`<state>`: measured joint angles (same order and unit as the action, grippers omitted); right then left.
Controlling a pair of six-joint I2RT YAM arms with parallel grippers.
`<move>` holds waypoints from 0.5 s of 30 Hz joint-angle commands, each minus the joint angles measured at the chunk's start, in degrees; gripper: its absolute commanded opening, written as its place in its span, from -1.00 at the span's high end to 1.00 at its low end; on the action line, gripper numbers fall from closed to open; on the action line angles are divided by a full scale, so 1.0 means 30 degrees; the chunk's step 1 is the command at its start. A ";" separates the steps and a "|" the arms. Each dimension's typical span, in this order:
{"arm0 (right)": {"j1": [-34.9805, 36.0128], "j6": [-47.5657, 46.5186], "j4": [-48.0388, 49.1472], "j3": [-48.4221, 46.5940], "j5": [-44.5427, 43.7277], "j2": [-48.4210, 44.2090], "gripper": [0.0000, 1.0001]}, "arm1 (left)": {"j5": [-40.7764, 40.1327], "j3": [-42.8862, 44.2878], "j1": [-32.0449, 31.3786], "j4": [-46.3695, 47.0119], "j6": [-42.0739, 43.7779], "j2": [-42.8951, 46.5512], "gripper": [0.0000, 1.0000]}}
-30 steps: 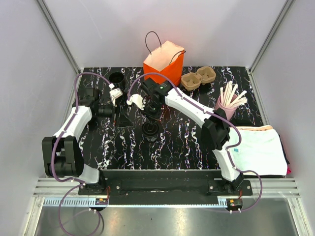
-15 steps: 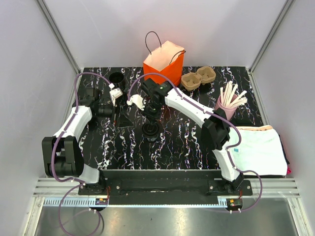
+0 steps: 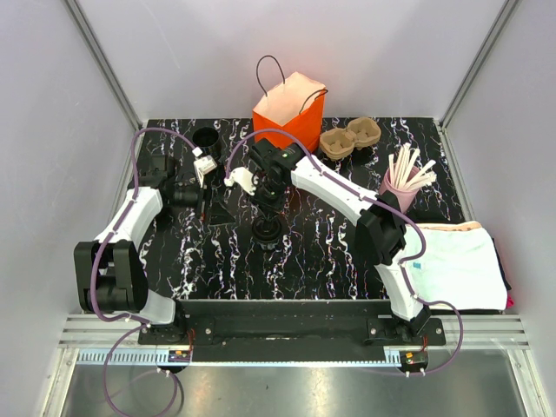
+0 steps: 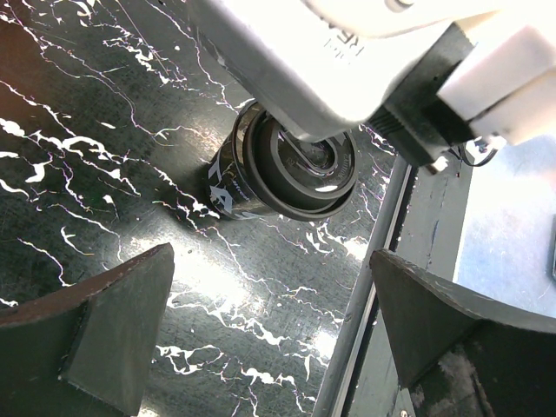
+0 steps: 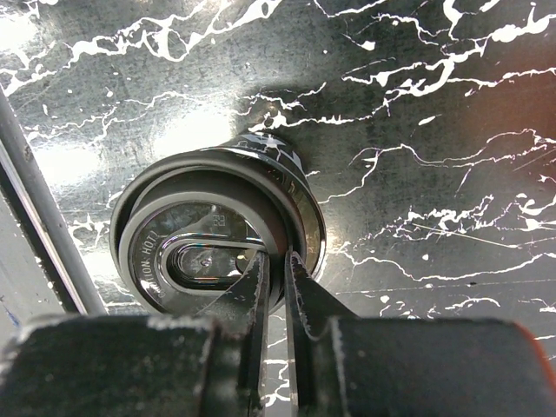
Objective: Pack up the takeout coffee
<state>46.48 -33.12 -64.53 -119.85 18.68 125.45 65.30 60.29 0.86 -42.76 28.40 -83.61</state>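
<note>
Takeout coffee [image 5: 204,252] stands upright approx mid-worktop [image 3: 330,252], a bit left of centre, in front of the orange paper bag [image 3: 291,109] at the back edge. There's clear space btwn cup and bag. As far as I can tell the cup's base is on the surface, not lifted.

Right end effector [image 5: 276,261] comes down from above w/ jaws narrow, pinching the near edge of the lid: one finger in the lid's recess, the other outside the raised rim. So it grips the lid rim only, not the cup body.

Left end effector [image 4: 269,261] is spread wide, holding nothing. It hangs off to the left side, looking at the cup, well apart from it.

Handling, my read: small disposable cup, prob light. Can't tell if there's liquid inside, so treat as full, i.e. keep it upright, no jerks. The lid is glossy plastic, stiff at the rim, likely just a press fit. Lifting by the rim alone could pop the lid off or let the cup swing. The cup wall looks thin and would crush under a hard squeeze. A safer hold, imo, is around the body just under the lid, w/ moderate force. If the rim pinch is kept, lift slow and straight, then lower into the bag mouth w/o brushing the handles.
</note>
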 commanded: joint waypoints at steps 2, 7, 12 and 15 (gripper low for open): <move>0.0034 -0.0062 -0.0228 -0.0479 -0.0746 -0.0917 0.83 | 0.0587 -0.0087 -0.0083 0.0514 0.0054 0.0625 -0.98; 0.0151 -0.0062 -0.0111 -0.0479 -0.1098 -0.1151 0.85 | 0.0558 -0.0117 -0.0083 0.0601 0.0054 0.0654 -0.98; 0.0327 -0.0062 0.0153 -0.0450 -0.1274 -0.1531 0.85 | 0.0587 -0.0117 -0.0112 0.0602 0.0054 0.0684 -0.98; 0.0444 -0.0004 0.0475 -0.0333 -0.1362 -0.1883 0.87 | 0.0558 -0.0146 -0.0083 0.0602 0.0025 0.0713 -0.98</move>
<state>46.83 -33.12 -64.53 -119.87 15.92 124.99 65.32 60.29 0.75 -42.72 28.40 -83.61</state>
